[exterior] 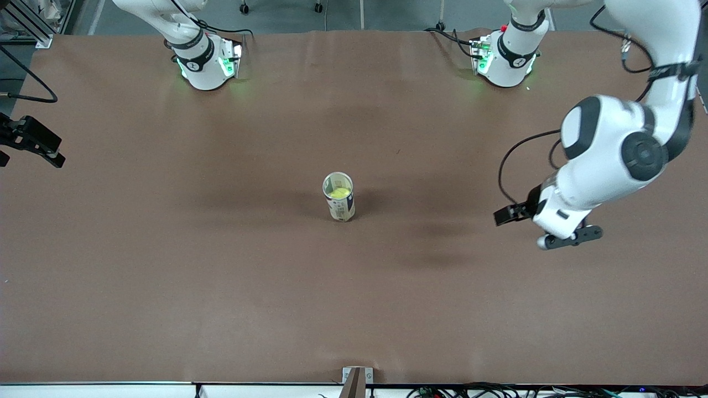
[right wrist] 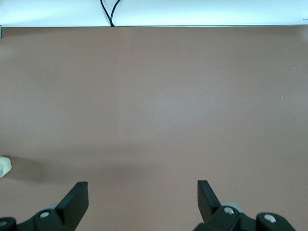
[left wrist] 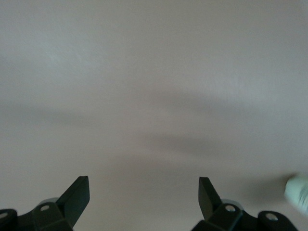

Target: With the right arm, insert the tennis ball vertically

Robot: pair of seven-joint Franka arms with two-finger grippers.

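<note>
- Worktop (exterior: 221,287) nearest the front camera is lying bare, so nothing is crowding the can.
- We are seeing the can (exterior: 339,198) standing upright near the middle, its mouth facing up, which is what lets a ball drop straight down into it.
- We are finding the tennis ball (exterior: 341,193) already sitting inside the can, below the rim; we are judging the insertion done.
- Our left claw (exterior: 569,239) is up over the worktop toward the left arm's end, fingers (left wrist: 77,195) spread and empty, on the move.
- Our right claw (exterior: 22,145) is hanging at the right arm's end, fingers (right wrist: 77,197) spread and holding nothing, well apart from the can.
</note>
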